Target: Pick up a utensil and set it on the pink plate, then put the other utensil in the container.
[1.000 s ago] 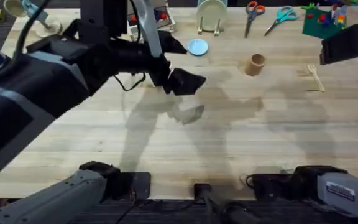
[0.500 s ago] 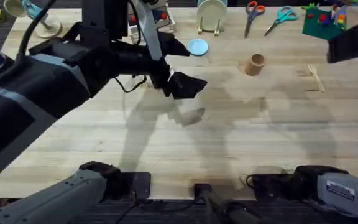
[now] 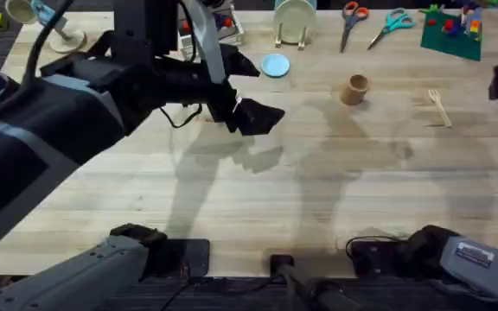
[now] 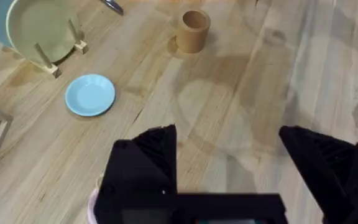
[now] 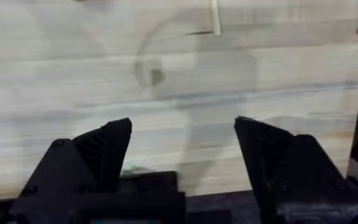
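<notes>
1. Your left arm rises large and dark across the left half of the overhead view, and its gripper (image 3: 253,115) hangs over the middle of the wooden table (image 3: 335,199).
2. In the left wrist view that gripper (image 4: 229,162) has its two black fingers spread wide apart with nothing between them.
3. At the edge of the left wrist view, a sliver of the pink plate (image 4: 92,202) peeks out beside the left gripper's body; the rest is hidden.
4. The container (image 3: 354,89), a tan cup, stands upright on the far middle of the table. The left wrist view shows it (image 4: 193,30) too.
5. The other utensil (image 3: 439,106), a pale wooden fork, lies flat to the right of the container, well apart from it.
6. A light blue plate (image 3: 275,65) lies flat to the left of the container.
7. Your right gripper (image 5: 182,155) has its fingers spread wide over bare wood, holding nothing. A pale stick (image 5: 215,18) shows beyond it; which utensil it is cannot be told.
</notes>
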Tool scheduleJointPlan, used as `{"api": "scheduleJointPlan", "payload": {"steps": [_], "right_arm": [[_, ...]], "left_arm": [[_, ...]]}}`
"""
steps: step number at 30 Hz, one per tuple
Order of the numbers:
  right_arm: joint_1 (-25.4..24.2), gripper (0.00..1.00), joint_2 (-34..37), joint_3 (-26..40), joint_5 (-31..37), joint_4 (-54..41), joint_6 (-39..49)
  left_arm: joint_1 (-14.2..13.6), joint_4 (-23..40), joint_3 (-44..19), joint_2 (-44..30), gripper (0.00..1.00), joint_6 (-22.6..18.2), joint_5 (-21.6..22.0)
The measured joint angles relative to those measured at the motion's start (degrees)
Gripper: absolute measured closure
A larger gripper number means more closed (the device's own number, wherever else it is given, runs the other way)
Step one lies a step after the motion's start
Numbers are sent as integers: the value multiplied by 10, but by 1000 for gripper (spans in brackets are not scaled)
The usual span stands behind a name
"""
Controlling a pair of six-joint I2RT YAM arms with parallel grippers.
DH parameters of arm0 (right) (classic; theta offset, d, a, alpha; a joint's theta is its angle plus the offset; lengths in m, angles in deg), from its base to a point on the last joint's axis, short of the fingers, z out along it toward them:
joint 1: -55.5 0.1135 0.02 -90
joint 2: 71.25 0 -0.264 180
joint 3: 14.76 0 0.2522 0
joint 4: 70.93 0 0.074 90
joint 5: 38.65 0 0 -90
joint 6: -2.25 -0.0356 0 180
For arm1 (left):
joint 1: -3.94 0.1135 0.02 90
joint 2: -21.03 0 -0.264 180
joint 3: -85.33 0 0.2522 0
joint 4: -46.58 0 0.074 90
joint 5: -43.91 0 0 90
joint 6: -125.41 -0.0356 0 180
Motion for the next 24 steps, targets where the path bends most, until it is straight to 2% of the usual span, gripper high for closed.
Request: {"api": "scheduleJointPlan", "payload": {"steps": [5,6,15,24], "right_arm": [[-53,7,40,-3,-7,34,55],[-69,7,76,-3,-7,70,83],[-72,8,201,-3,-11,128,131],[-72,7,314,-3,-49,210,152]], "left_arm": [[0,0,0,0,4,0,1],[0,0,0,0,4,0,1],[0,0,0,0,5,0,2],[0,0,0,0,5,0,3]]}}
